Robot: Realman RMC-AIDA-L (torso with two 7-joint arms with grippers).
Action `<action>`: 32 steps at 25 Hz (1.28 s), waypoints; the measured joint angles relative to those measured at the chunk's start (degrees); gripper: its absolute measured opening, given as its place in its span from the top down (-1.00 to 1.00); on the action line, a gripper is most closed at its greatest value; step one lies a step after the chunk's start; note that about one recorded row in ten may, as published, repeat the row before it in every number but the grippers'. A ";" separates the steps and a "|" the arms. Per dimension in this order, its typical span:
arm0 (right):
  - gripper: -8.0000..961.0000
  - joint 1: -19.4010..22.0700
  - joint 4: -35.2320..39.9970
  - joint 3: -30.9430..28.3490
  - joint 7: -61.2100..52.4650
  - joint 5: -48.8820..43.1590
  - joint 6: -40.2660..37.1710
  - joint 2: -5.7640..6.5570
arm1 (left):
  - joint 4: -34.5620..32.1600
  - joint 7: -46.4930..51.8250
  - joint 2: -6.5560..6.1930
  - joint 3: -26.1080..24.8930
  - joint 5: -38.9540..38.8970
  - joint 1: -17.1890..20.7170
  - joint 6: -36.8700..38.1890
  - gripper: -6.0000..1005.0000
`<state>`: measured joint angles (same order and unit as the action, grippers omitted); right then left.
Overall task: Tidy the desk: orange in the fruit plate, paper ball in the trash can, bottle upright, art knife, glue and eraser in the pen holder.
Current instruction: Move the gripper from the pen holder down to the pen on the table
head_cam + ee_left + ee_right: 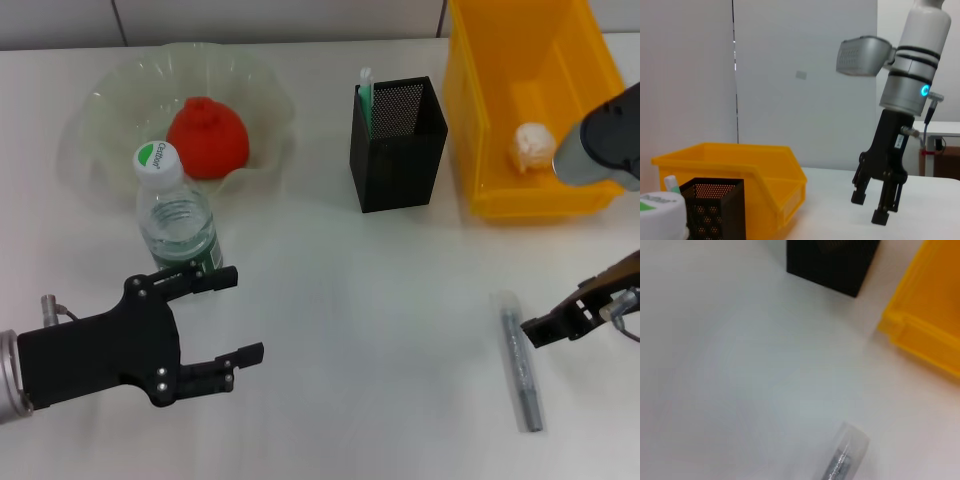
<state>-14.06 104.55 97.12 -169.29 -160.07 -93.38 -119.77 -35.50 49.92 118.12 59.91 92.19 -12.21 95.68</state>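
Translucent grey, the art knife lies flat on the desk at our right front, the one item we can see not yet put away. Our right gripper hangs just beside its upper half, fingers apart in the left wrist view. The orange sits in the fruit plate, the paper ball in the trash can, and the bottle stands upright. Our left gripper hovers open just in front of the bottle, touching nothing. We judge the knife step is in hand: next we must close across the slim barrel, lift it, and tip it into the pen holder.
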 joint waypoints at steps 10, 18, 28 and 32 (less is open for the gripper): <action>-0.55 -1.18 -8.61 0.16 -0.03 3.58 6.96 -0.02 | 0.00 -0.08 0.00 0.29 0.00 0.02 0.20 -0.59; -0.49 -4.31 -16.39 -0.37 0.44 5.62 8.94 0.27 | -0.06 -0.09 0.00 0.26 0.00 0.07 0.30 -0.59; -0.28 -7.04 -21.31 -0.44 2.59 7.15 10.16 0.56 | -0.10 -0.09 0.00 0.26 0.00 0.17 0.30 -0.59; 0.12 -6.93 -20.80 -0.43 2.97 7.67 10.24 0.48 | -0.10 -0.08 0.00 0.22 0.00 0.15 0.28 -0.59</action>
<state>-20.99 83.75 96.68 -166.32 -152.40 -83.13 -119.28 -35.60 49.83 118.13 60.14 92.20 -12.06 95.97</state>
